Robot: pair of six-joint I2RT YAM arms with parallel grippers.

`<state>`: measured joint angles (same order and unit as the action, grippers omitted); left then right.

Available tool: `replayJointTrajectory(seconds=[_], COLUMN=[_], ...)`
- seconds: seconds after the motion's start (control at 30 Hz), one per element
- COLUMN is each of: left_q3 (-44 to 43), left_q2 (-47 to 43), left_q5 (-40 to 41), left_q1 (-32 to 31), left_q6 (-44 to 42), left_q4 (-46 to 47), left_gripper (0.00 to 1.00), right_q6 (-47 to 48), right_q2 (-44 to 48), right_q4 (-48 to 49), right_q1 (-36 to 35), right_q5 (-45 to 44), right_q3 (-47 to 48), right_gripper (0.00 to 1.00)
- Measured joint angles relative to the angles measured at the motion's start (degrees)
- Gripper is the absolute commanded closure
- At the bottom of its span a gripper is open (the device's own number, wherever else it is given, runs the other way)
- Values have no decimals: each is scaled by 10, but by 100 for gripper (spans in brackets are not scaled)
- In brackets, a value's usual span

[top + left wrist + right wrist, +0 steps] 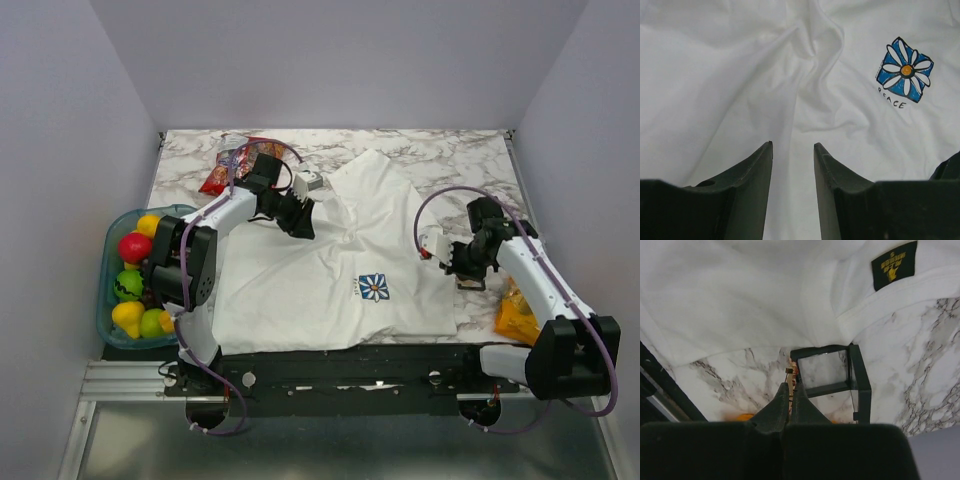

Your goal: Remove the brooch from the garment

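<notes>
The garment [330,270] is a white T-shirt spread on the marble table, its daisy print [374,288] near the front. My left gripper [300,222] hovers over the bunched cloth near the middle of the shirt. In the left wrist view it [793,145] stands open with only white fabric below and the daisy print [905,70] off to the right. My right gripper [462,272] is off the shirt's right edge. In the right wrist view it [791,385] is shut on the brooch [793,371], a tiny orange-red pin sticking out past the tips, beside a small black-framed clear box [860,385]. The dark patch [893,264] sits inside the collar.
A blue basket [108,290] of toy fruit stands at the left edge. A red snack packet [225,165] lies at the back left, behind the left arm. An orange packet [518,318] lies at the right, next to the right arm.
</notes>
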<state>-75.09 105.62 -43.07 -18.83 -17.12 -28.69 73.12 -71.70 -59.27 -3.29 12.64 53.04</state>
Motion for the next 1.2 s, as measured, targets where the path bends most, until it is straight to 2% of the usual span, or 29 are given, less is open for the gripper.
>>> replayJointTrajectory(seconds=[0.2, 0.27, 0.67, 1.2], left_q3=[-4, -4, -4, -4], left_q2=[3, 3, 2, 2], left_q5=[0, 0, 0, 0], left_q1=[0, -1, -8, -9], left_q6=[17, 23, 35, 35], left_q4=[7, 10, 15, 15], left_gripper=[54, 54, 54, 54], right_q6=[66, 77, 92, 110], right_q2=[65, 74, 45, -6], right_q4=[112, 134, 237, 260], right_q1=[0, 0, 0, 0], right_q5=[-78, -90, -139, -159], right_q3=[-118, -131, -134, -134], right_gripper=[100, 100, 100, 100])
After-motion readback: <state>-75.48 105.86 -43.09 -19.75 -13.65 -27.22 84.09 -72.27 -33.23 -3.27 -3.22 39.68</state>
